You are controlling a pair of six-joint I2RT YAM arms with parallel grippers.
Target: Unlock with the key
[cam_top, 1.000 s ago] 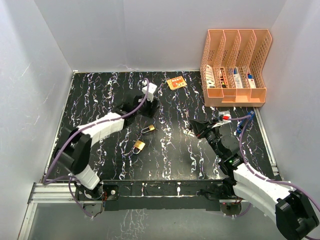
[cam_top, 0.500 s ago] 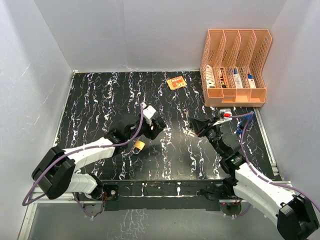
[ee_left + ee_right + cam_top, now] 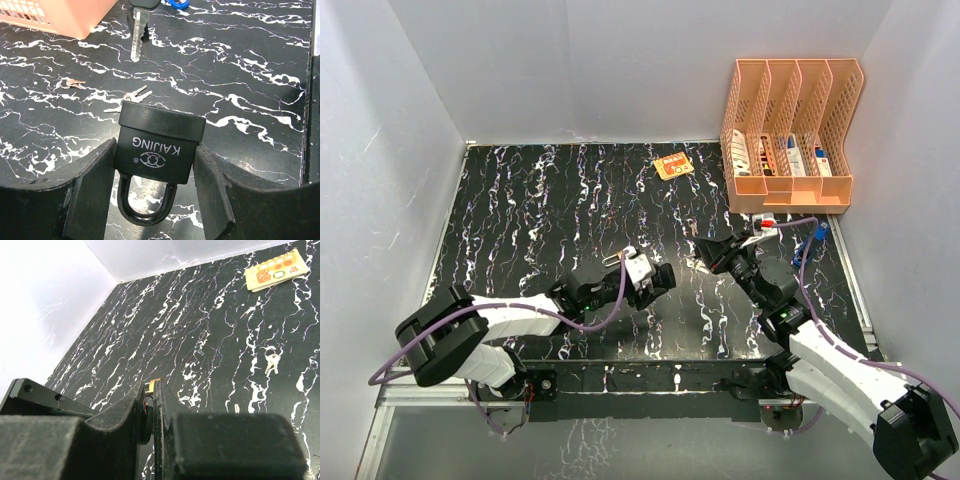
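- On the worktop [image 3: 520,200], a small brass padlock [image 3: 615,259] lies just behind the left fingers [image 3: 95,185], beside that arm's wrist.
- The left fingers are closed part-way, one on each side of the black padlock [image 3: 161,145], and they have hold of it.
- On my left wrist feed the padlock's KAIJING mark reads upside down. The shackle points back toward the camera, with both legs running into the body.
- Just past the left fingertips, a nearer key pair [image 3: 136,95] lies loose on the worktop. A farther key pair [image 3: 72,82] lies off to their left.
- The key [image 3: 137,32] hangs blade-down straight ahead of the left fingers, well apart from the black padlock. Its head is gripped from above at the top edge of that feed.
- The right fingers [image 3: 122,410] are pressed almost together, with only a thin slit between them. I take it they are pinching the key, though my right wrist feed shows only a sliver of metal at the tips.
- Far ahead of the right fingers, a printed card [image 3: 277,270] lies flat on the worktop.
- Beyond the right fingers and off to their right, an orange file organiser [image 3: 790,130] stands against the back wall.
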